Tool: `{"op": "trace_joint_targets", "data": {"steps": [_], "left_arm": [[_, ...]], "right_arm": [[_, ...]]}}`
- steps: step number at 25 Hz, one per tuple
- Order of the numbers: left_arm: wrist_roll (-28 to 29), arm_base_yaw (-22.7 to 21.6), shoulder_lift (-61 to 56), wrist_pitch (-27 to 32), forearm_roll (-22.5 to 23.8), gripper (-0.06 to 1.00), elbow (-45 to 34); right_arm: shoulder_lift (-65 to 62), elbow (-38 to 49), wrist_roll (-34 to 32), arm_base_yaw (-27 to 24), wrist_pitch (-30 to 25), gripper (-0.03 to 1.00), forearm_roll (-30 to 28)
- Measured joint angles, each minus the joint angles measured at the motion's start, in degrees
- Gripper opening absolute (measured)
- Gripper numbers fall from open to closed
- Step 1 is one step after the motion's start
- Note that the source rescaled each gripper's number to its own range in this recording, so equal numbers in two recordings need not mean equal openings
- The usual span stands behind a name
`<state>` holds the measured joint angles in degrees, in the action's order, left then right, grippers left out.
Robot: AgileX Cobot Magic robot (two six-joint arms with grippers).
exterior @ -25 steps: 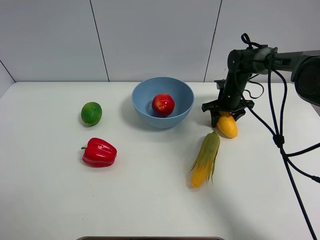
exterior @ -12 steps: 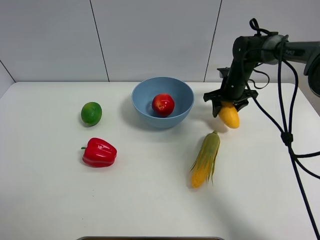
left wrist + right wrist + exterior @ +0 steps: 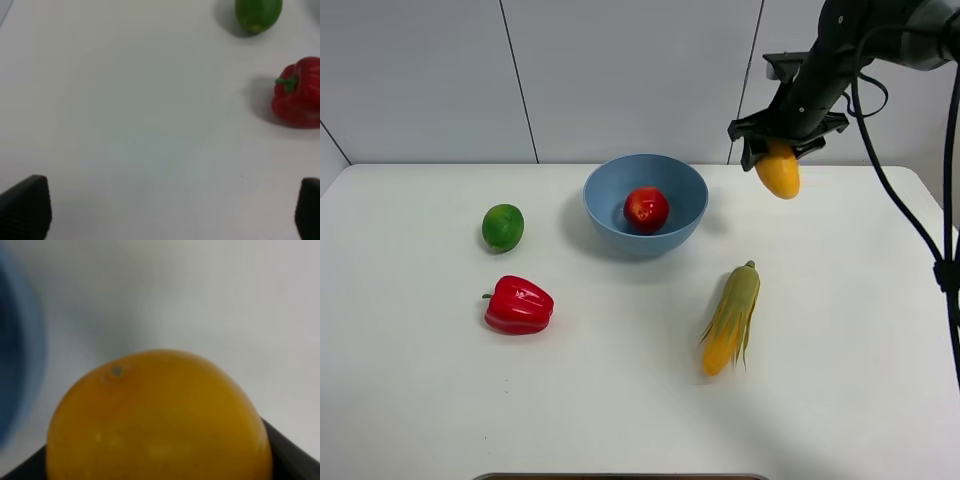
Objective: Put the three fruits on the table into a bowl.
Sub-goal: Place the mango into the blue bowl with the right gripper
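Observation:
My right gripper (image 3: 778, 158) is shut on the yellow-orange mango (image 3: 779, 172), holding it in the air to the right of the light-blue bowl (image 3: 675, 226). The mango (image 3: 160, 420) fills the right wrist view, with the bowl's blue wall (image 3: 15, 360) at one edge. A red apple-like fruit (image 3: 646, 209) lies inside the bowl. The green lime (image 3: 503, 227) rests on the white table (image 3: 620, 400) left of the bowl, and the lime (image 3: 258, 15) also shows in the left wrist view. My left gripper (image 3: 165, 207) is open above bare table, its dark fingertips (image 3: 25, 207) far apart.
A red bell pepper (image 3: 519, 305) lies in front of the lime; the pepper (image 3: 298, 93) also shows in the left wrist view. A corn cob in green husk (image 3: 731, 318) lies in front of and right of the bowl. Black cables (image 3: 920, 250) hang at the right.
My right gripper has lifted the mango off the table, rising from beside the corn's tip to well above bowl height. Nothing else has moved.

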<state>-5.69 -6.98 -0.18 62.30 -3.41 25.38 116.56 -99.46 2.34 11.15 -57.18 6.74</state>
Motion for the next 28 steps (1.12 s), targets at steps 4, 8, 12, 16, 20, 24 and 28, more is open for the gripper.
{"op": "trace_joint_targets", "data": {"steps": [4,8,12,16,20,24,28], "left_arm": [[0.0,0.0,0.0,0.0,0.0,1.0,0.0],[0.0,0.0,0.0,0.0,0.0,1.0,0.0],[0.0,0.0,0.0,0.0,0.0,1.0,0.0],[0.0,0.0,0.0,0.0,0.0,1.0,0.0],[0.0,0.0,0.0,0.0,0.0,1.0,0.0],[0.0,0.0,0.0,0.0,0.0,1.0,0.0],[0.0,0.0,0.0,0.0,0.0,1.0,0.0]], "right_arm": [[-1.47,-0.22,1.21,3.2,2.31,0.0,1.16],[-1.47,-1.25,2.23,7.1,5.51,0.0,1.42],[-1.47,-1.29,2.49,10.43,11.31,0.0,1.41],[-1.47,-1.29,3.56,13.84,17.35,0.0,1.41],[0.38,-1.44,3.73,16.39,20.3,0.0,1.36],[5.03,-1.47,3.73,17.26,20.63,0.0,1.3],[9.16,-1.47,3.73,17.32,20.63,0.0,1.19]]}}
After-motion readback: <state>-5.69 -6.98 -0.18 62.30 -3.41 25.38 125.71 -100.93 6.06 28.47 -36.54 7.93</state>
